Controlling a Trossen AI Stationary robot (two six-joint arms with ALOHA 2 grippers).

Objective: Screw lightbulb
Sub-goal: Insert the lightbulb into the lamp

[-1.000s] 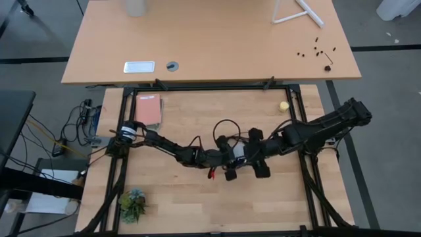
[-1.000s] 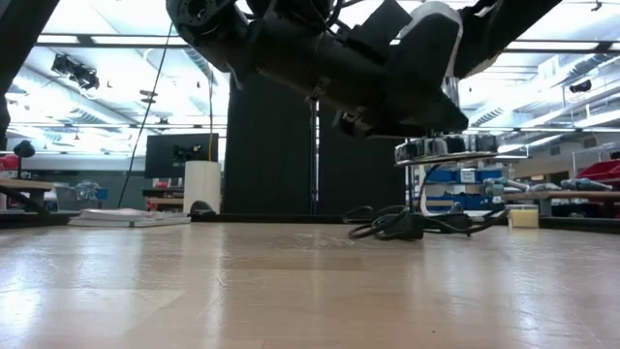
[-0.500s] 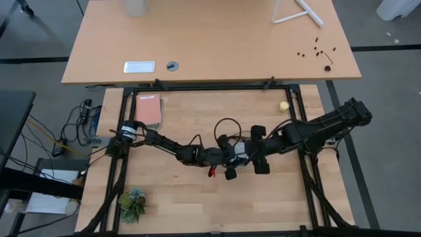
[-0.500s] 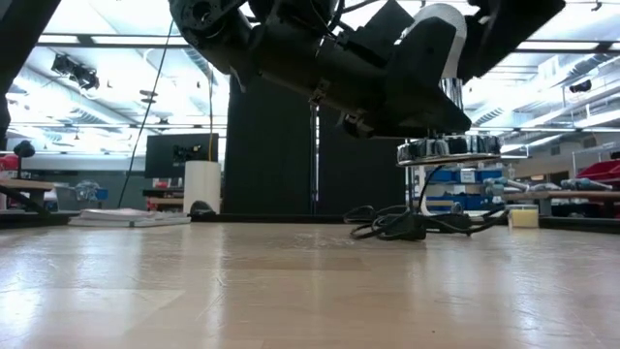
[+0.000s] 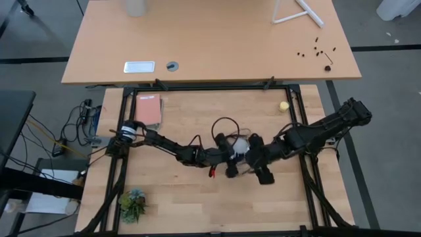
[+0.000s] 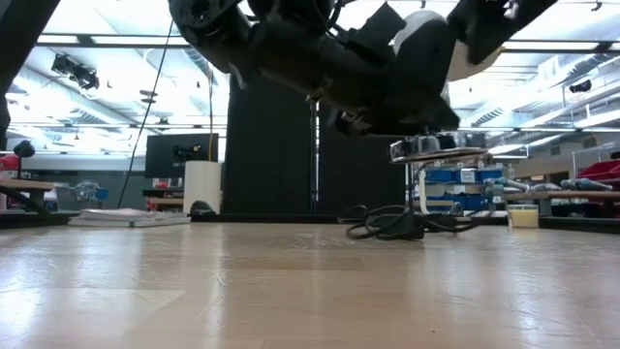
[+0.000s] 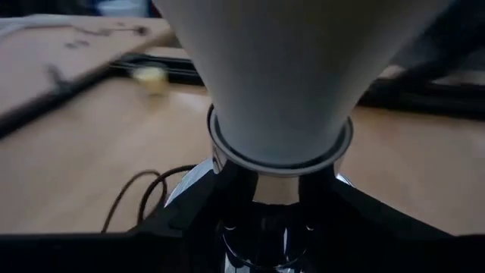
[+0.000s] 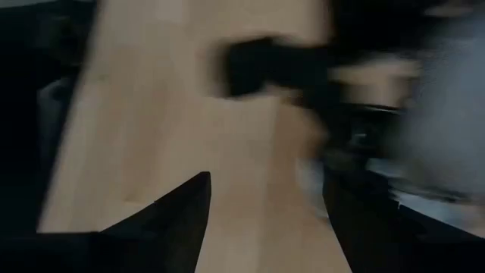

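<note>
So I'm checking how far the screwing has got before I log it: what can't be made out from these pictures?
- Screw base of the lightbulb: left wrist view, hidden inside the socket, so thread depth is unknown.
- Right gripper contact with the lightbulb: right wrist view is motion-blurred; high view too small.
- Left gripper grip on the socket: high view, crowded by both arms.
- Low view: the dark arms cover most of the lightbulb.

Blurred view past the right gripper [image 8: 265, 220]: its dark fingers [image 8: 163, 216] spread apart over the pale wooden table [image 8: 151, 114], dark shapes beyond.
</note>
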